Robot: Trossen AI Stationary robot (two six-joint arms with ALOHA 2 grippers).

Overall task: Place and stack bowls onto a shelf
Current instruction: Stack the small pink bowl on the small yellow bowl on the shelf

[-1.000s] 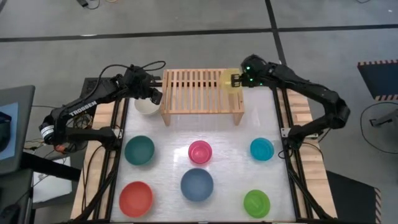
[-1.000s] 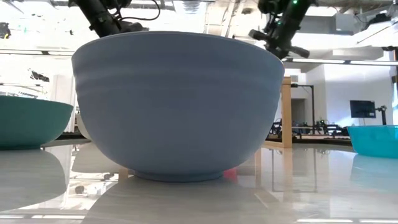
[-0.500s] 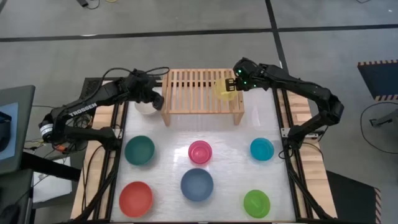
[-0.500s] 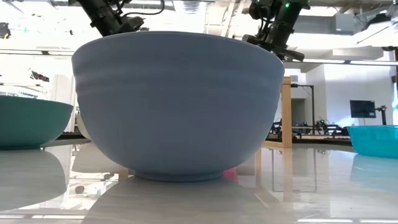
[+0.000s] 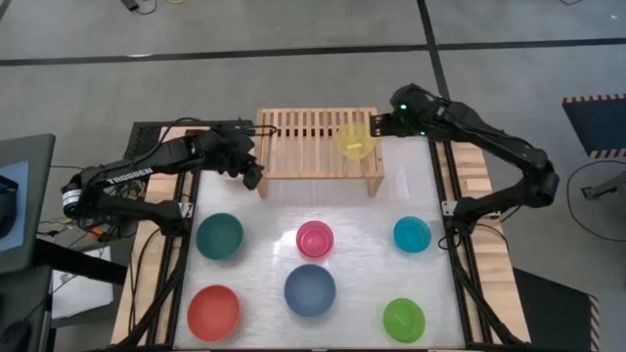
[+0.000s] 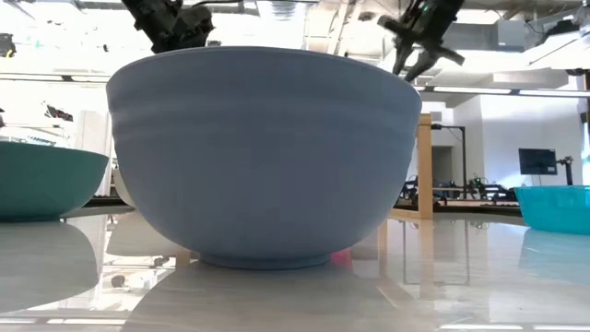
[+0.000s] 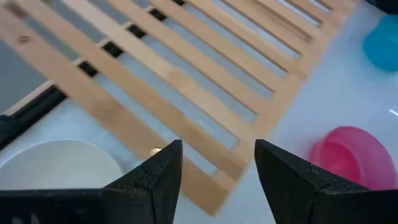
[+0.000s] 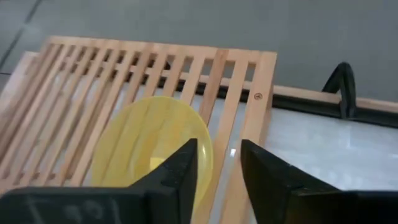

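The light-wood shelf [image 5: 303, 145] stands at the table's far middle. A yellow bowl [image 5: 353, 139] sits upright on the slats near the shelf's right end. My right gripper [image 5: 378, 124] hangs open just to the right of the bowl; in its wrist view the yellow bowl [image 8: 152, 146] lies just ahead of its fingers. My left gripper [image 5: 252, 176] stands open over the shelf's near left corner, with nothing between its fingers. The white bowl [image 7: 56, 167] rests on the table beside that corner, under my left arm.
Six bowls stand on the table nearer the front: teal [image 5: 219, 236], pink [image 5: 315, 238], cyan [image 5: 412, 234], red [image 5: 214, 311], dark blue [image 5: 310, 289], green [image 5: 403, 319]. The dark blue bowl [image 6: 263, 157] fills the low view. Most of the shelf's slats are bare.
My right gripper has set the yellow bowl down on the slats near the shelf's right end. There it has opened and let the bowl go, then drawn back toward the table's right. The bowl now rests on the shelf. My left gripper has shifted from the white bowl toward the shelf's near left corner.
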